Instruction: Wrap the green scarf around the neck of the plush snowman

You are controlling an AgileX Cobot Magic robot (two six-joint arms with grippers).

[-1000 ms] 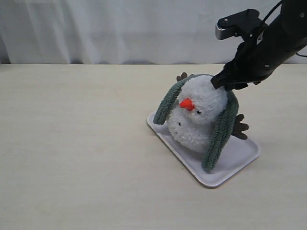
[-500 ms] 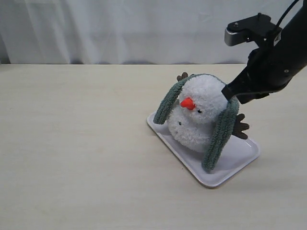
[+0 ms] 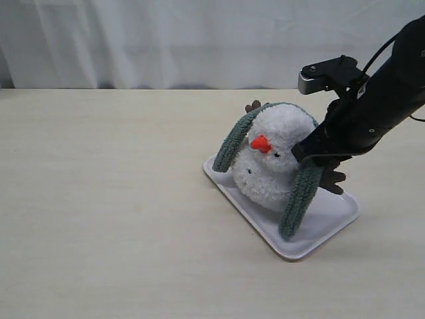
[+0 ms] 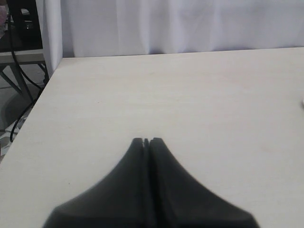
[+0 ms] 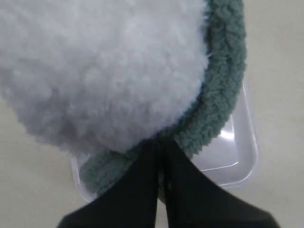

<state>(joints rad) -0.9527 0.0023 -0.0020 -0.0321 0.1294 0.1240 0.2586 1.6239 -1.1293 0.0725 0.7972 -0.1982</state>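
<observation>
The right claw [image 5: 159, 143] has its jaws pressed together, tips touching the one green scarf [image 3: 300, 193]. The scarf is fuzzy and dull green, draped behind the head of the one plush snowman [image 3: 275, 149], with an end hanging down each side. The snowman stands on one white tray [image 3: 332, 214]. The left claw [image 4: 146, 141], also closed, is over the table [image 4: 190, 95].
</observation>
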